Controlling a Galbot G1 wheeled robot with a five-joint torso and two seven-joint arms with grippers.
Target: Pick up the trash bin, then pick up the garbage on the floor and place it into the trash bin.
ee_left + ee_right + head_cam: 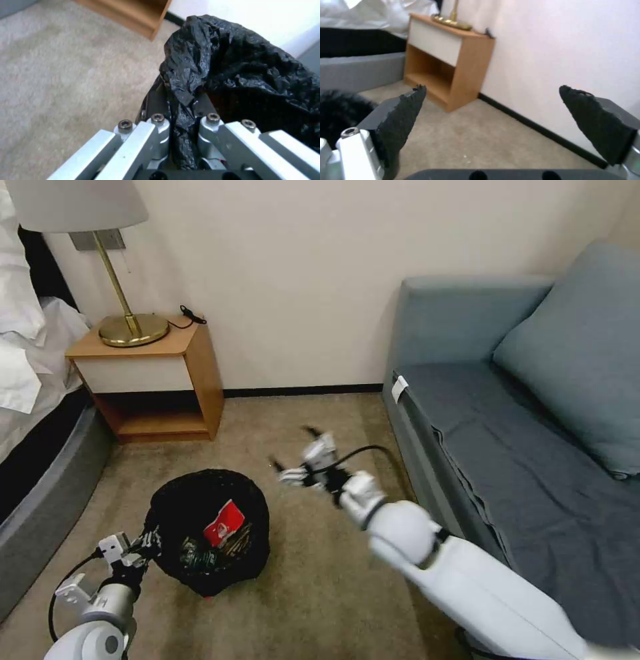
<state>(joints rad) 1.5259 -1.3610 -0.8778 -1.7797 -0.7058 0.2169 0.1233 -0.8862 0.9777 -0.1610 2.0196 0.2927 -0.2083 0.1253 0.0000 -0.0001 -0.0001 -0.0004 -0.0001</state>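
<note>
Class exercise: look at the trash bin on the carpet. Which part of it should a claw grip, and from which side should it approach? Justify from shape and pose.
Grip the rim of the trash bin across its thin wall, coming from above on the robot's left side. The bin stands upright with its mouth open, and its round body looks too wide for a claw. The left claw is shut on that bag-covered rim. The open right claw hovers to the right.

You find no legible text anywhere. The red snack wrapper (224, 525) inside the trash bin (208, 530) carries white markings. You cannot read them.

Right hand (293, 457) motion-blurred; trash bin (207, 530) contents partly hidden, body bag-covered.
</note>
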